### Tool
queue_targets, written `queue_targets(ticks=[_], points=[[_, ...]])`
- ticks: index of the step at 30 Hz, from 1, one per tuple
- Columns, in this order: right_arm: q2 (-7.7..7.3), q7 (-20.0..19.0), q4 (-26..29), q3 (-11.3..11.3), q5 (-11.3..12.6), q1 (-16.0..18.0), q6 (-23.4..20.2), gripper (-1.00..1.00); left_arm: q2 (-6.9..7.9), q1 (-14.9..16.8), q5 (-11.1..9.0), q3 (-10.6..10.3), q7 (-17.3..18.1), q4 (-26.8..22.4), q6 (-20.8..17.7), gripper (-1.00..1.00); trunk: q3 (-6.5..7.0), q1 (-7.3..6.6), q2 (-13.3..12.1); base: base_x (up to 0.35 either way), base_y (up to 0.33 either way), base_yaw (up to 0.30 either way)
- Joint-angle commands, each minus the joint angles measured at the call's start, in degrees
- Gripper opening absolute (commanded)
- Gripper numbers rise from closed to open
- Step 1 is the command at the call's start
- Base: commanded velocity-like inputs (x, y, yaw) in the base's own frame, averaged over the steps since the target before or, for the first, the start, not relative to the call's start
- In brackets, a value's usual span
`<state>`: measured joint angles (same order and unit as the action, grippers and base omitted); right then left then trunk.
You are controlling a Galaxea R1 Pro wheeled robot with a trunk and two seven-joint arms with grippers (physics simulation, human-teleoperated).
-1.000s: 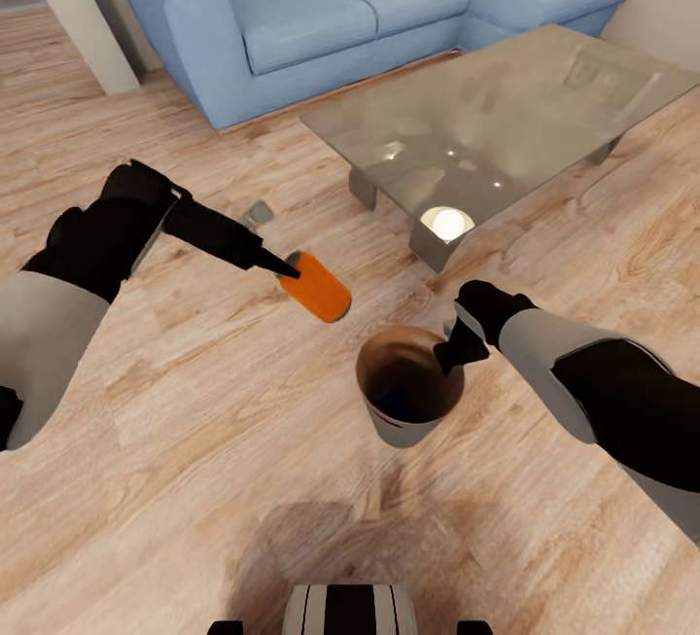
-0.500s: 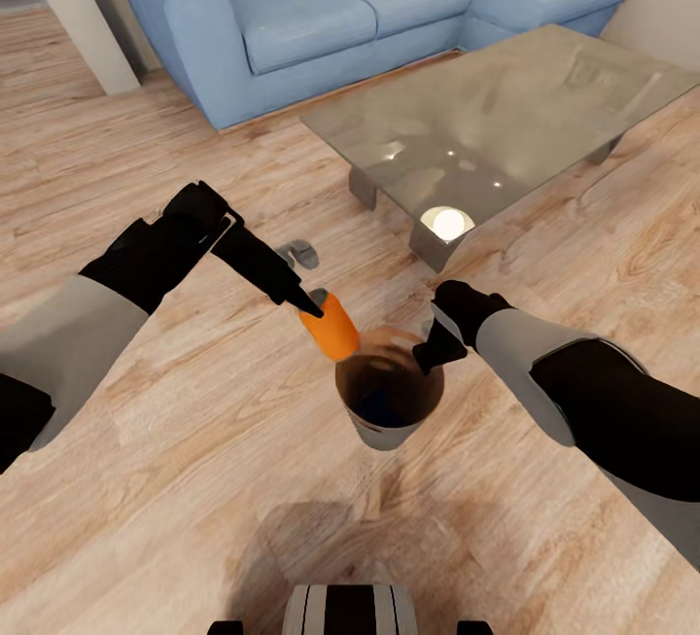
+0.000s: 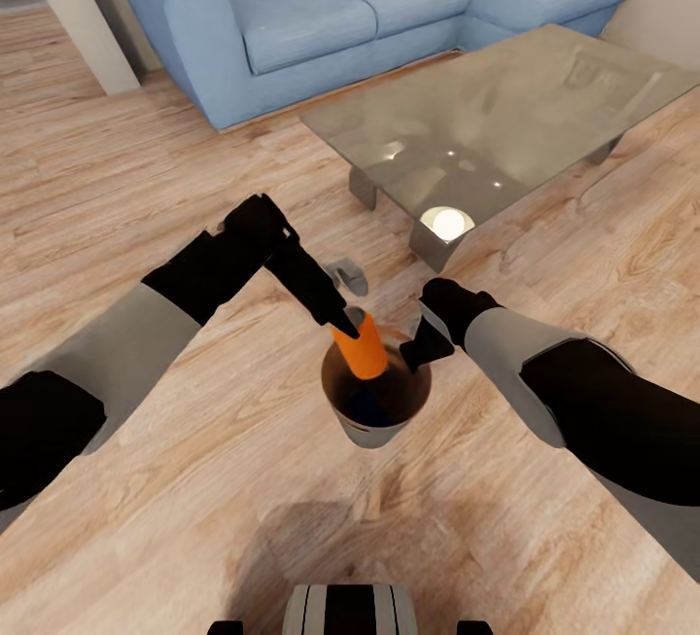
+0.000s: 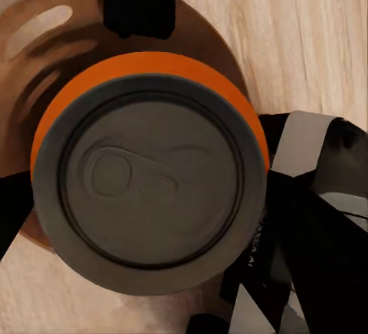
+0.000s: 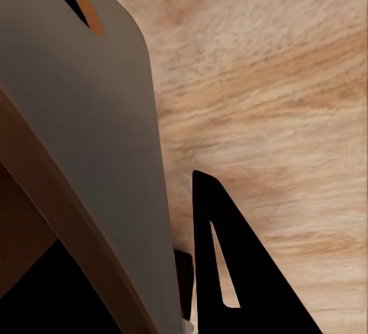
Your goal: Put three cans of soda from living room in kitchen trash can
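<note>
The left gripper (image 3: 342, 321) holds one orange drink can (image 3: 362, 347) tilted over the pale grey bucket (image 3: 377, 400), not released; the right gripper (image 3: 416, 348) fingers clamp its rim.

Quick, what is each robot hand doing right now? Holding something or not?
Left gripper: shut on the orange soda can, holding it over the trash can.
Right gripper: shut on the trash can's rim.
</note>
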<state>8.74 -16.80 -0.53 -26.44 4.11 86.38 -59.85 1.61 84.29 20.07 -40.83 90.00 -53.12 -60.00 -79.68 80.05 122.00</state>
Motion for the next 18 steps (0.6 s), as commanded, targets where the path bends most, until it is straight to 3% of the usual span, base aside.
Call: queue_targets(ticks=[1, 3, 8, 18], points=[[0.09, -0.11, 0.00, 0.94, 1.10, 0.01, -0.15, -1.00, -0.84, -0.55, 1.42, -0.05, 0.00, 0.02, 0.00, -1.00, 0.00, 0.00, 0.00, 0.000, 0.000, 0.000], [0.12, -0.09, 0.00, 0.95, 1.09, 0.01, -0.15, -1.00, -1.62, -1.65, 3.63, -0.09, 0.00, 0.03, 0.00, -1.00, 0.00, 0.00, 0.00, 0.000, 0.000, 0.000], [0.35, -0.13, 0.00, 0.95, 1.13, 0.02, -0.15, -1.00, -2.87, -4.27, 7.00, -0.12, 0.00, 0.48, 0.00, -1.00, 0.00, 0.00, 0.00, 0.000, 0.000, 0.000], [0.77, -0.15, 0.08, 1.00, 1.16, 0.02, -0.15, -1.00, -4.34, -8.74, 7.42, -0.07, -3.53, 0.55, 0.00, -1.00, 0.00, 0.00, 0.00, 0.000, 0.000, 0.000]])
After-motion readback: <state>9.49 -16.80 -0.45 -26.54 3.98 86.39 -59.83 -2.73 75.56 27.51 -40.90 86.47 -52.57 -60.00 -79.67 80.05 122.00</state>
